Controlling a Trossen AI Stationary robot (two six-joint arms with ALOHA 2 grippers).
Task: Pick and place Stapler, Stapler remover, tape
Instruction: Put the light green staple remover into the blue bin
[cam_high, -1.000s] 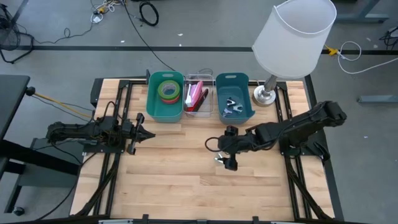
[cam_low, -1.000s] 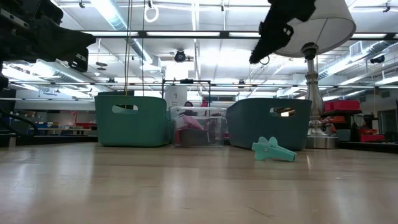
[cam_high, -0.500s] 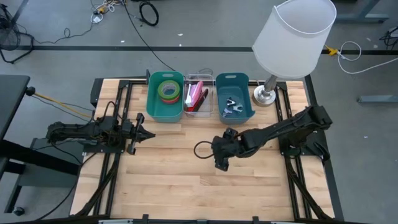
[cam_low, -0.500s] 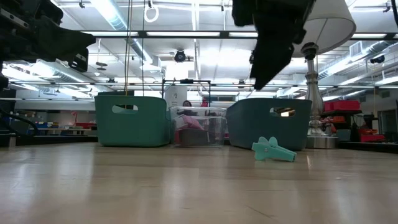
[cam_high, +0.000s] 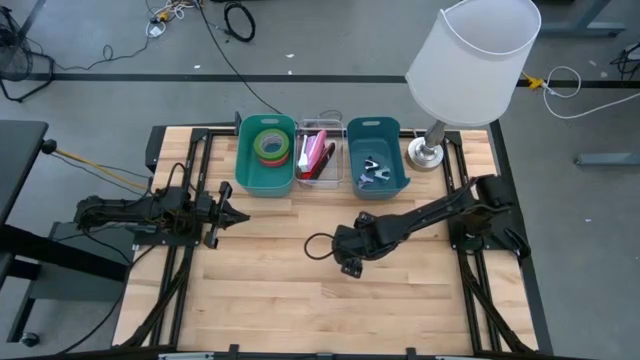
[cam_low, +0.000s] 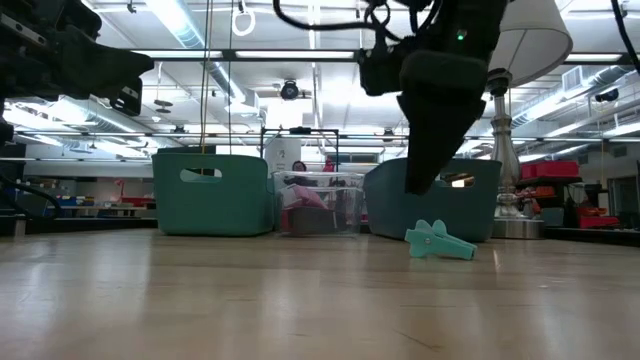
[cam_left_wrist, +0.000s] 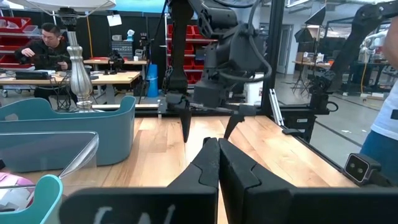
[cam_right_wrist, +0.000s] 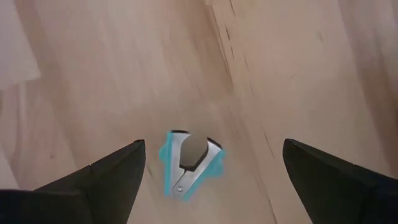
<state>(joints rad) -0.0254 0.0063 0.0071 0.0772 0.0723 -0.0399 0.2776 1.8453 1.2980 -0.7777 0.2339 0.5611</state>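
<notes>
My right gripper (cam_right_wrist: 208, 168) is over the middle of the table (cam_high: 270, 290), pointed down, jaws spread wide and holding nothing. The remover (cam_right_wrist: 188, 160) lies flat on the wood directly below, between my two fingers (cam_right_wrist: 102, 177) in the right wrist view, not touched by either. It is teal with a metal middle.

In the low view the remover (cam_low: 440, 241) sits on the table in front of the blue bin (cam_low: 430, 212), with my right gripper (cam_low: 425, 165) hanging above and slightly to its side, clear of the wood. From the high view the gripper (cam_high: 345, 262) hides the remover, so I can't place it there.

Three bins line the far edge. The green bin (cam_high: 266, 155) holds rolls of tape (cam_high: 270, 146). The clear bin (cam_high: 320, 153) in the middle holds a pink stapler (cam_high: 316, 158), plus something darker beside it that I can't make out. The blue bin (cam_high: 376, 155) holds what looks like more metal removers (cam_high: 375, 172), hard to be sure at this size.

My left gripper (cam_high: 232, 214) is parked at the table's left side, jaws closed on nothing, tip pointing toward the middle. A lamp (cam_high: 470, 70) stands at the far right corner.
</notes>
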